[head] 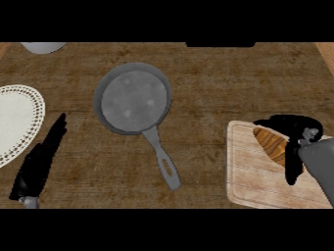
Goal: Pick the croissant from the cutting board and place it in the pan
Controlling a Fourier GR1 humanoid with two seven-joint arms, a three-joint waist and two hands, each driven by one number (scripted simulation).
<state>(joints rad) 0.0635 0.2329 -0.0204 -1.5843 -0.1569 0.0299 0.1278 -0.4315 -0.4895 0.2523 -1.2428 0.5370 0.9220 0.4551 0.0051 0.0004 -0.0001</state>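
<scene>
A brown croissant (271, 145) lies on the pale wooden cutting board (252, 176) at the right. My right hand (294, 131) is over it, its fingers curled across the croissant's far end and right side, hiding part of it. The grey pan (134, 98) sits in the middle of the counter, its handle (163, 162) pointing toward me, nothing in it. My left hand (40, 159) rests at the lower left, fingers straight and pointing away, holding nothing.
A white plate (3, 127) with a dotted rim lies at the left edge, close to the left hand. A pale bowl (43, 47) shows at the top left and a dark object (220, 44) at the top edge.
</scene>
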